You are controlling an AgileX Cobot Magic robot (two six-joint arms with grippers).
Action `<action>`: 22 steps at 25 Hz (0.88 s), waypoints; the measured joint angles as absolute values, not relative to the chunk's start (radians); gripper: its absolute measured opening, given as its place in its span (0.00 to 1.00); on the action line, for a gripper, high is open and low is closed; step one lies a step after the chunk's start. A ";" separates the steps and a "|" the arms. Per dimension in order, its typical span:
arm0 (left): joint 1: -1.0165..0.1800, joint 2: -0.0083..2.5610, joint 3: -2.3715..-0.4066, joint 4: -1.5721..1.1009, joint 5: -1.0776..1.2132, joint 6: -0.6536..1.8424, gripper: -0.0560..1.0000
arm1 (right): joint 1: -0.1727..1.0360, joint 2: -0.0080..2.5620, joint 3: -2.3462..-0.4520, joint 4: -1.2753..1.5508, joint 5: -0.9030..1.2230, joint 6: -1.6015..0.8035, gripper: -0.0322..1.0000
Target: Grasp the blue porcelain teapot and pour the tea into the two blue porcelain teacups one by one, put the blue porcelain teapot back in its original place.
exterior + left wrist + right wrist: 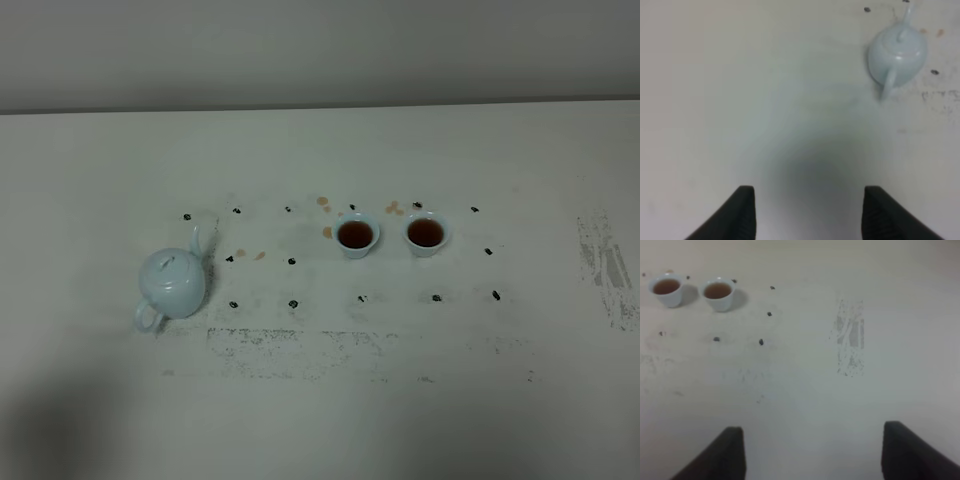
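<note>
The pale blue teapot stands upright on the white table at the left, lid on, spout pointing away, handle toward the front. It also shows in the left wrist view. Two small pale blue teacups stand side by side mid-table, both holding brown tea: the left cup and the right cup. They also show in the right wrist view, left cup and right cup. My left gripper is open and empty, well back from the teapot. My right gripper is open and empty, far from the cups. Neither arm shows in the exterior view.
Small dark marks dot the table in rows around the teapot and cups. Brown tea drops lie beside the left cup. A scuffed grey patch marks the table's right side. A wall rises behind the table's back edge.
</note>
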State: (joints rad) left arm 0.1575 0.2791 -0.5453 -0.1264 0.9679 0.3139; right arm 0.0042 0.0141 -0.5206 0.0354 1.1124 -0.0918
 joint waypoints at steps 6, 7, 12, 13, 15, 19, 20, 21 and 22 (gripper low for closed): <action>0.154 0.148 -0.478 -0.182 1.092 0.332 0.49 | 0.004 0.014 -0.521 0.035 1.112 -0.092 0.57; 0.154 0.139 -0.478 -0.187 1.104 0.337 0.49 | 0.004 0.014 -0.521 0.035 1.112 -0.092 0.57; 0.154 0.105 -0.466 -0.210 1.097 0.344 0.48 | 0.004 0.014 -0.521 0.035 1.112 -0.092 0.57; 0.154 0.091 -0.465 -0.212 1.095 0.344 0.48 | 0.004 0.014 -0.521 0.035 1.112 -0.092 0.57; 0.154 0.059 -0.461 -0.213 1.091 0.345 0.48 | 0.004 0.014 -0.521 0.035 1.112 -0.092 0.57; 0.148 -0.001 -0.461 -0.214 1.091 0.348 0.48 | 0.004 0.014 -0.521 0.035 1.112 -0.092 0.57; 0.143 -0.004 -0.461 -0.214 1.091 0.348 0.48 | 0.004 0.014 -0.521 0.035 1.112 -0.092 0.57; 0.135 -0.005 -0.461 -0.214 1.091 0.348 0.48 | 0.004 0.014 -0.521 0.035 1.112 -0.091 0.57; 0.128 -0.005 -0.461 -0.214 1.091 0.348 0.48 | 0.004 0.014 -0.521 0.035 1.112 -0.091 0.57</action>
